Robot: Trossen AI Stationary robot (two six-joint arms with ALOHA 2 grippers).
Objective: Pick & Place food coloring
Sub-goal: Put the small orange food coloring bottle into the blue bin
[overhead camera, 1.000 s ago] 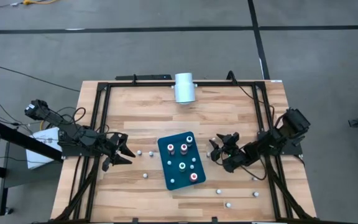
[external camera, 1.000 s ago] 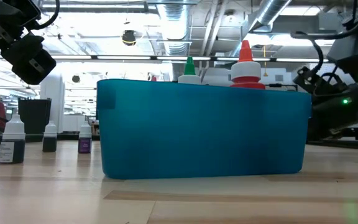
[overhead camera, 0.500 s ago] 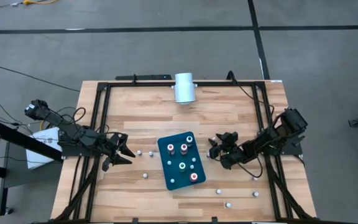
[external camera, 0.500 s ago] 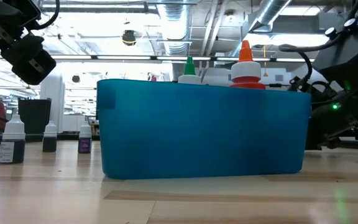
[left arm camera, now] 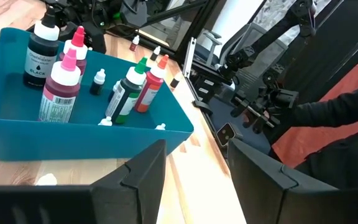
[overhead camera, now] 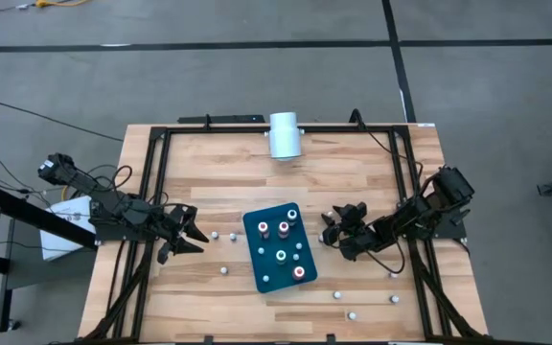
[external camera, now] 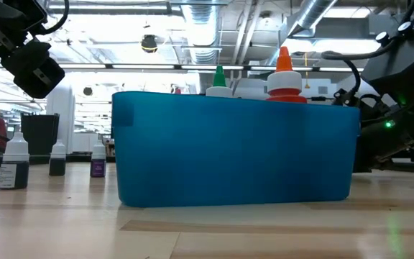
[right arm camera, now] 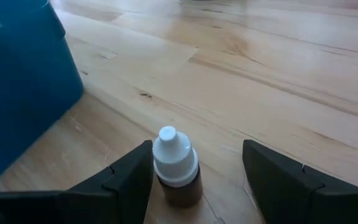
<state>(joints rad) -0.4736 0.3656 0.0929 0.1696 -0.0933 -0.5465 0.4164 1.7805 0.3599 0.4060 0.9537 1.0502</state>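
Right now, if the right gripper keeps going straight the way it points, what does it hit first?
Probably the small white-capped bottle, standing upright on the table between the open right gripper's fingers. Depth past it is unclear.

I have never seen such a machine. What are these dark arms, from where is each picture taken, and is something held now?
Two robot arms work at a wooden table. One picture looks down from above, one looks level across the tabletop, and one camera sits on each wrist. In the middle stands a teal tray with food coloring bottles inside; more small bottles stand loose on the wood, and a white cylinder lies at the far edge. The left gripper waits open beside the tray, holding nothing. The right gripper is open, with a small white-capped bottle standing between its fingers, not yet gripped.
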